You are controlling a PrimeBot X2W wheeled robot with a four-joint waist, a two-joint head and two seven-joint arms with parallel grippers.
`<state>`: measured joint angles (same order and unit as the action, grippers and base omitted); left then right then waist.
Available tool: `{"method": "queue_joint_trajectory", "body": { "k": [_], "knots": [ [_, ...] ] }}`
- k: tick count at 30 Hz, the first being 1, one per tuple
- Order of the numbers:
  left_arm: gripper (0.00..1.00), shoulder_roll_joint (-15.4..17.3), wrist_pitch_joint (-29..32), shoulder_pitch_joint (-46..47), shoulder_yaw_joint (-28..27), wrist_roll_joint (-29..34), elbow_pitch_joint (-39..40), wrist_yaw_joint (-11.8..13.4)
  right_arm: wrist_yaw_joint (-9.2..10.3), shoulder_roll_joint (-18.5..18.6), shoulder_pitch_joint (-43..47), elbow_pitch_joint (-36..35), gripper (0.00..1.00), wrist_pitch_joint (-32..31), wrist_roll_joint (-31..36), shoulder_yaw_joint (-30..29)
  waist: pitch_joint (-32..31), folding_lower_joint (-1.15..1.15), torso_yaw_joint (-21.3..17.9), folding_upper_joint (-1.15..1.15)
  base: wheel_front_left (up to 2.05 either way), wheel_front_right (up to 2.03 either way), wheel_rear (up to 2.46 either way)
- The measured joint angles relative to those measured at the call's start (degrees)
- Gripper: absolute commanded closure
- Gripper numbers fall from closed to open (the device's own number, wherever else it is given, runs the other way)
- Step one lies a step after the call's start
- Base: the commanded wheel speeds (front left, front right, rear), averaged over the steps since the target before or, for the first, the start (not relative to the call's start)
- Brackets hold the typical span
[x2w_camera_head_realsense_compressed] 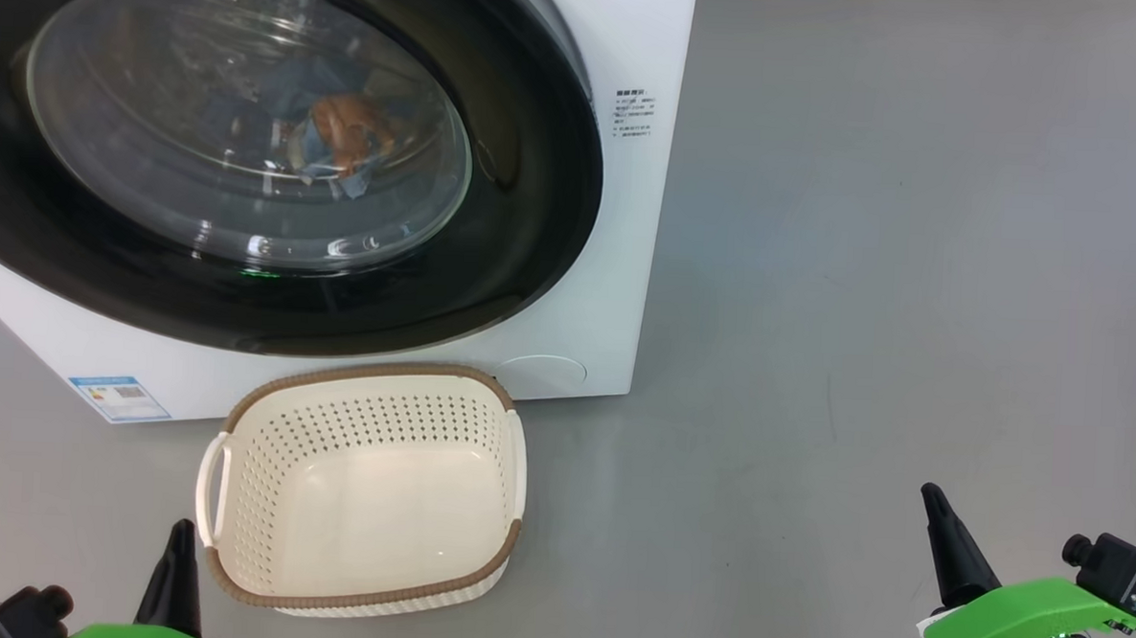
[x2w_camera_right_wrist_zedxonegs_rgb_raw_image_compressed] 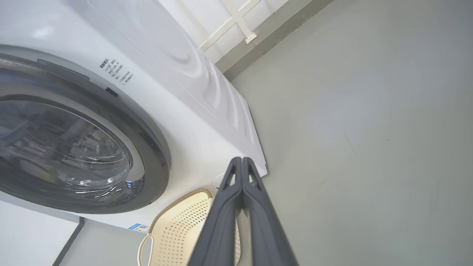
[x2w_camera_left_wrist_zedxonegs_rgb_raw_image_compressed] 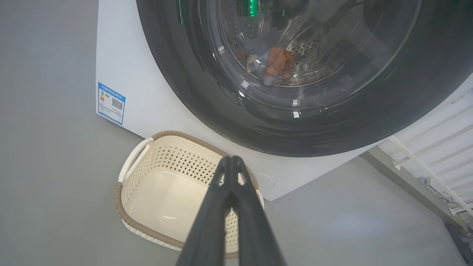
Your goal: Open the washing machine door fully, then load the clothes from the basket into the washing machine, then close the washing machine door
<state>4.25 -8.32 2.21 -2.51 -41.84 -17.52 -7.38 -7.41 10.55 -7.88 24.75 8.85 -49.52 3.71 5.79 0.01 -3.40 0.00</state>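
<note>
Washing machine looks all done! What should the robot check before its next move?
1. Door looks shut against the washing machine: ok.
2. Door clicked locked: cannot tell.
3. Clothes inside, seen through the door: ok.
4. Basket empty: ok.
5. Left jaws shut, holding nothing: ok.
6. Right jaws shut, holding nothing: ok.

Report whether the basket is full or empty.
Empty. The basket has a bare cream bottom; the clothes lie behind the door glass.
</note>
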Motion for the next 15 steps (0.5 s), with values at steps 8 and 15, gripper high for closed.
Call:
{"method": "queue_joint_trajectory", "body": {
  "k": [8, 15],
  "knots": [
    [1.00, -0.16, 1.53, 0.06, -0.16, -5.24, 0.19, 0.00, 0.00, -0.92, 0.02, -0.89, 1.00, -1.30, -4.44, -0.99, -0.57, 0.00, 0.35, 0.00, 0.00, 0.00, 0.00],
    [1.00, -0.30, 2.61, 0.09, -0.32, -9.17, 0.30, 0.00, 0.00, -1.44, 0.96, -1.62, 1.00, -2.60, -7.76, -1.86, -1.02, 0.00, 0.61, 0.00, 0.00, 0.00, 0.00]
  ]
}}
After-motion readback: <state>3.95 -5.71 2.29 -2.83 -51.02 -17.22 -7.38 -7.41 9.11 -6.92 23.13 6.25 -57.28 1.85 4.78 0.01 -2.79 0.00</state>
